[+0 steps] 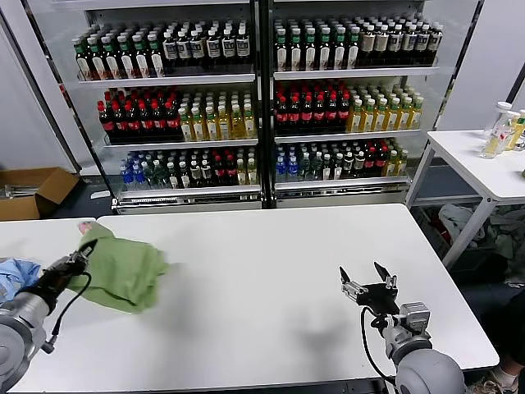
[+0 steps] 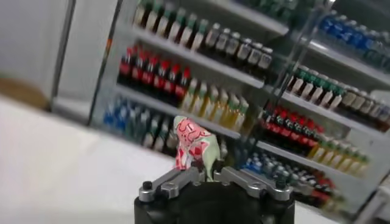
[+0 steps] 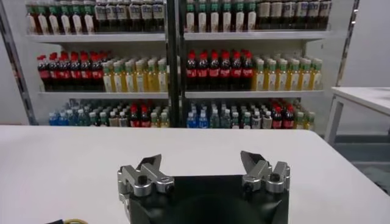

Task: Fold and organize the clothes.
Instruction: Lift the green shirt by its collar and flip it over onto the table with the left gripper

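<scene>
White table [image 1: 271, 279], green shirt [image 1: 123, 271], bottle shelves [image 1: 262, 98]

Light green shirt [image 1: 123, 269] with red-and-white print, on white table [image 1: 271, 287]

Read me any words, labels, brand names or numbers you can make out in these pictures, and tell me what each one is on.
No text can be read anywhere in these pictures.
Bottle labels on the drink shelves: too small to read.
Red-and-white print on the green shirt held in the shut left gripper: a pattern, no legible words.
Bottles on the side table: labels too small to read.
Cardboard box: no visible print.
</scene>
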